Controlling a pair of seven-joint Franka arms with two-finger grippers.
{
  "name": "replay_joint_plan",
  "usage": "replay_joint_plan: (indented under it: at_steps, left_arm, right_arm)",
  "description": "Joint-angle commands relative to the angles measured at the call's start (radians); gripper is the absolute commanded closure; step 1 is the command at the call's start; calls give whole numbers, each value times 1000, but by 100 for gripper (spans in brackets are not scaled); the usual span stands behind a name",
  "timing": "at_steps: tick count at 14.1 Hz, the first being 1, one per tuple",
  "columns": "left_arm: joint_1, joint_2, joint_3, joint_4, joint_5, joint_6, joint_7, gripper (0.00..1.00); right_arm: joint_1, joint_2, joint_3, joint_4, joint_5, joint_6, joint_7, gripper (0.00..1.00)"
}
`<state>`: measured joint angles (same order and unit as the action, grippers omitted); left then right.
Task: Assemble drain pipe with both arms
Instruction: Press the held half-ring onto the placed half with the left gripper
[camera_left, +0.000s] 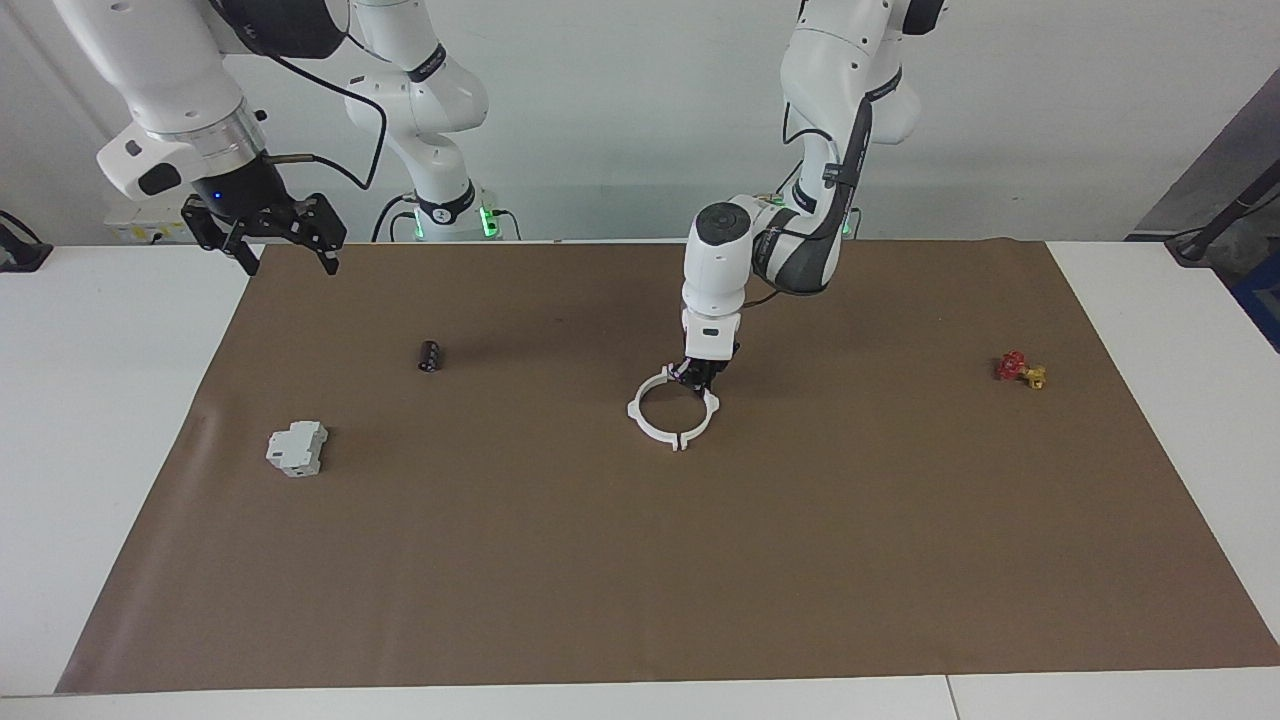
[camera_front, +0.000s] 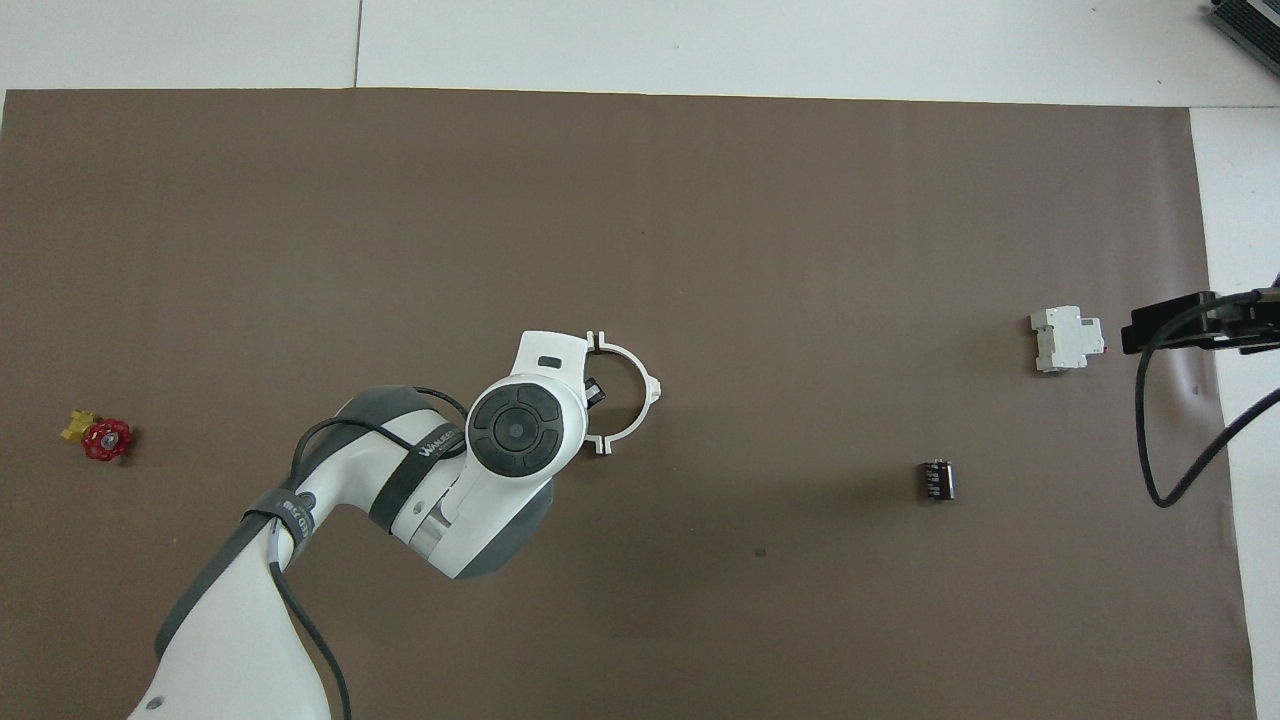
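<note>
The drain pipe (camera_left: 679, 440) lies in the middle of the brown mat as two white half-rings set together into one ring, with a thin seam at the tabs. In the overhead view its arc (camera_front: 634, 356) shows beside the left arm's wrist. My left gripper (camera_left: 700, 376) is down at the ring's rim on the side nearest the robots; in the overhead view only a black bit of it (camera_front: 593, 392) shows under the wrist. My right gripper (camera_left: 287, 248) is open and empty, raised over the mat's edge at the right arm's end; it also shows in the overhead view (camera_front: 1190, 325).
A grey boxy block (camera_left: 297, 448) (camera_front: 1067, 339) and a small black cylinder (camera_left: 430, 356) (camera_front: 937, 480) lie toward the right arm's end. A red-and-yellow valve (camera_left: 1020, 370) (camera_front: 100, 437) lies toward the left arm's end. The brown mat (camera_left: 640, 580) covers the white table.
</note>
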<state>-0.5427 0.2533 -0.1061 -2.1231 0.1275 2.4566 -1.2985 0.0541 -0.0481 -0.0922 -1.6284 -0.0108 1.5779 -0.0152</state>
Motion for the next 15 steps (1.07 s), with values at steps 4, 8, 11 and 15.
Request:
replay_joint_plan:
  at_steps: [4, 8, 11, 15]
  left_arm:
    - [-17, 17, 16, 17, 24, 7, -24, 100]
    - [-17, 17, 16, 17, 24, 7, -24, 100]
    - [-17, 17, 16, 17, 24, 7, -25, 100]
    - [-16, 17, 16, 17, 27, 6, -22, 30]
  right_arm:
    - [-8, -16, 3, -11, 8, -6, -5, 0]
    - [-8, -16, 3, -11, 8, -6, -5, 0]
    - [-8, -16, 3, -11, 8, -6, -5, 0]
    - [-8, -16, 3, -11, 8, -6, -6, 0]
